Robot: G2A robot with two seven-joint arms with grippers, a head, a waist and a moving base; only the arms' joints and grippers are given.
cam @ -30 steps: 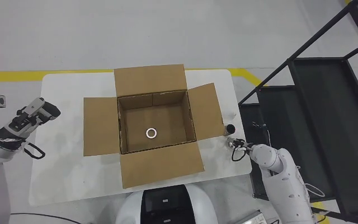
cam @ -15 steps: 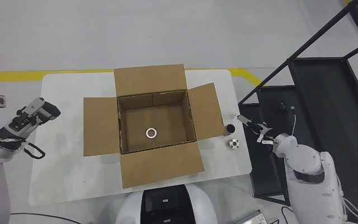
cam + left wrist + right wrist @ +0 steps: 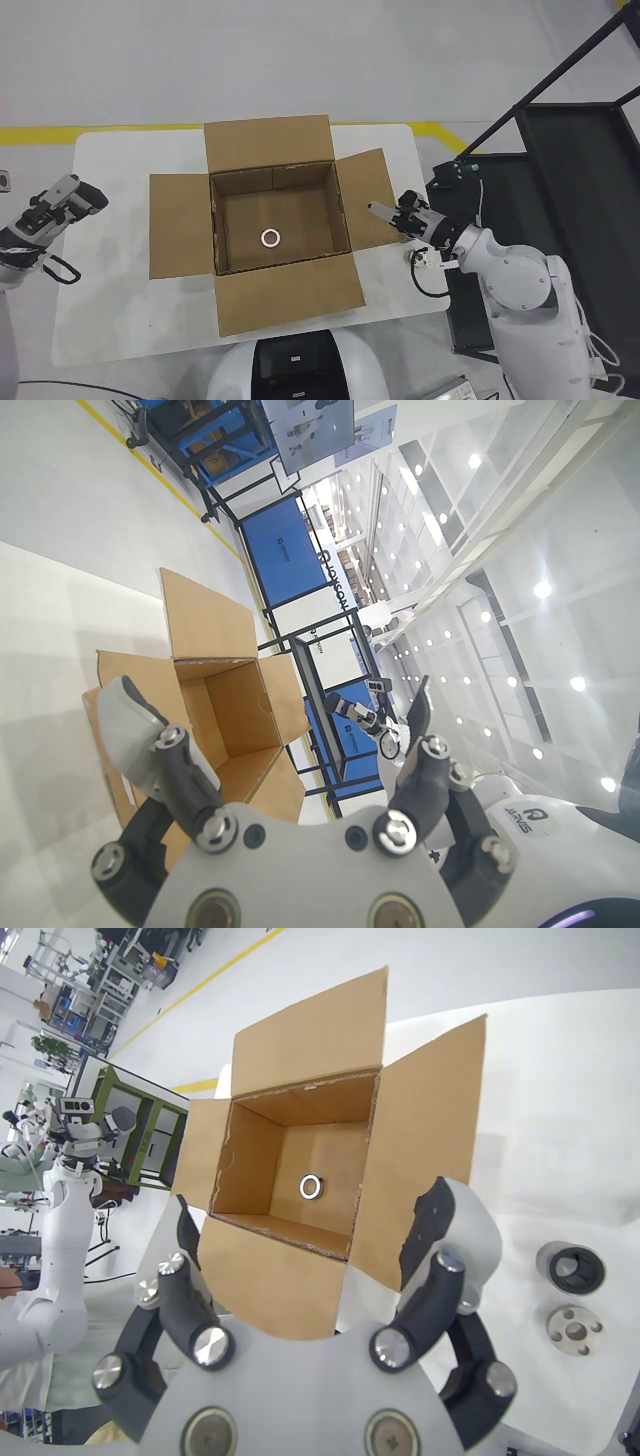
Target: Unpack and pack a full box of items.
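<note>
An open cardboard box (image 3: 280,215) stands mid-table with all its flaps spread out. A small white ring (image 3: 270,237) lies on its floor, also seen as the ring (image 3: 311,1186) in the right wrist view. My right gripper (image 3: 383,211) hangs open and empty over the box's right flap (image 3: 425,1138). A dark-bored metal bushing (image 3: 575,1269) and a round metal flange (image 3: 575,1330) lie on the table beside that flap. My left gripper (image 3: 72,193) is open and empty at the table's left edge, its fingers (image 3: 125,705) pointing toward the box (image 3: 225,700).
The white table (image 3: 120,300) has bare room left of and in front of the box. A black metal rack (image 3: 540,180) stands close against the table's right side. A yellow line runs on the floor behind the table.
The right arm left the flange on the table's right edge, pulled back off the table, then came in over the box's right flap. The left arm kept still.
</note>
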